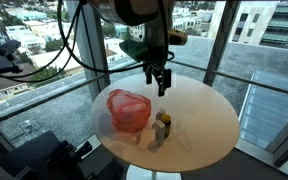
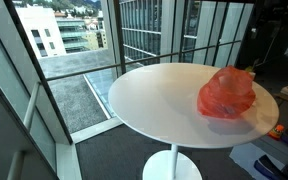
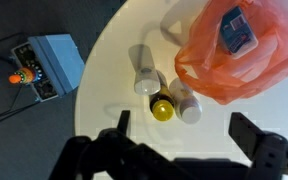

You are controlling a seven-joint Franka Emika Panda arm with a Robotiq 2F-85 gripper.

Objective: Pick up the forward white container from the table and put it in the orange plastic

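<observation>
White capped container (image 3: 144, 68) near crumpled orange plastic (image 3: 256, 72)

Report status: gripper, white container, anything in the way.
Gripper open, jaws wide, hovering over table. White container on table, ungrasped, outside orange bag. Yellow-capped bottle and second white container crowd beside it.
</observation>
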